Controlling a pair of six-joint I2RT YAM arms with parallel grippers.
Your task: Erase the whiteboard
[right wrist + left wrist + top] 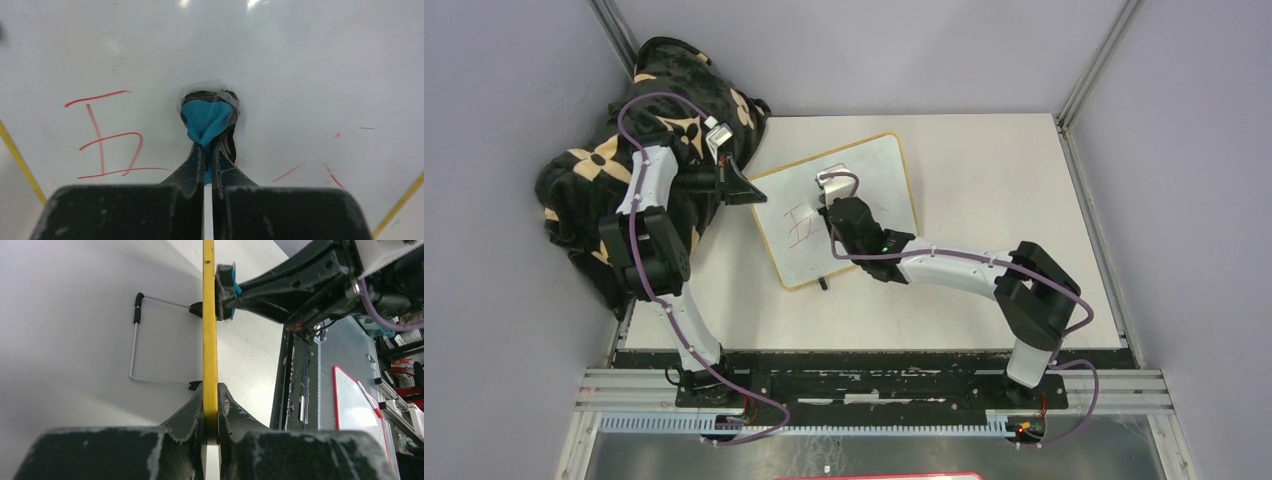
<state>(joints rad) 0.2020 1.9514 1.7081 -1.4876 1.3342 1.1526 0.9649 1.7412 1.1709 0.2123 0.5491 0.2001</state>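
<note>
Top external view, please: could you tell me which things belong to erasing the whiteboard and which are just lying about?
In the job:
whiteboard with red writing
left gripper, shut on its yellow frame
right gripper, shut on the blue wiper against the board

Lying about:
flower-patterned blanket, far left
red-edged board off the table, in the left wrist view

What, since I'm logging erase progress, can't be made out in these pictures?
- Top view: red writing partly covered by the right tool.
- Left wrist: whiteboard edge-on, face unseen.
- Right wrist: blue eraser shape hidden by the tool; right-side red traces unreadable.
</note>
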